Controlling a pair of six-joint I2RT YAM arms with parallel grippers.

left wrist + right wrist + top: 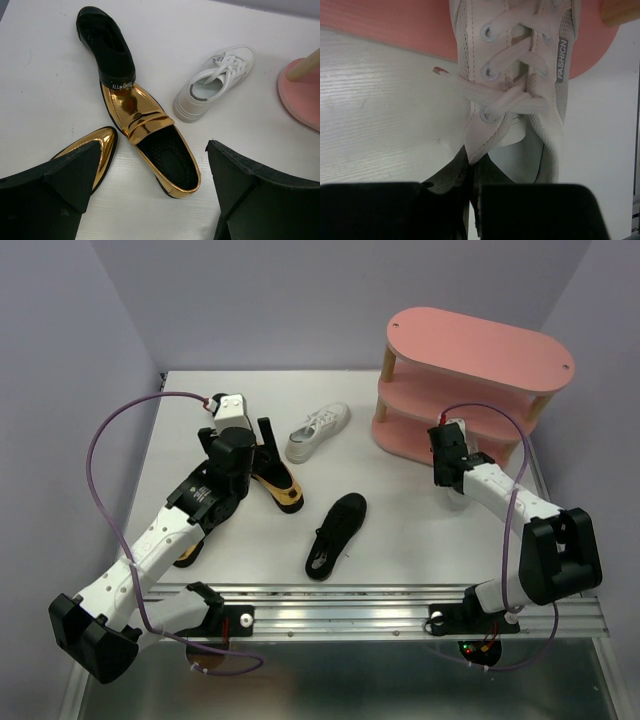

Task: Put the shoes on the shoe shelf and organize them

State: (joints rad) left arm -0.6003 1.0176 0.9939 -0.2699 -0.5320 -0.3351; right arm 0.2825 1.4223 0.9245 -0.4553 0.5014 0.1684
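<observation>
My left gripper [245, 455] [156, 167] is open and empty, hovering over a shiny gold shoe [150, 135] whose toe lies under a black shoe [107, 45]. A second gold shoe [95, 145] lies partly under the left finger. A white sneaker [318, 432] [215, 82] lies beyond them. Another black shoe [337, 533] lies mid-table. My right gripper [445, 472] [474, 187] is shut on the collar of the other white sneaker [520, 75], whose toe lies over the bottom board of the pink shoe shelf [470, 380] [385, 20].
A wooden shelf post [620, 10] stands just right of the held sneaker's toe. The second gold shoe [185, 552] peeks out beneath the left forearm. A metal rail [330, 615] runs along the near table edge. Purple walls enclose the table.
</observation>
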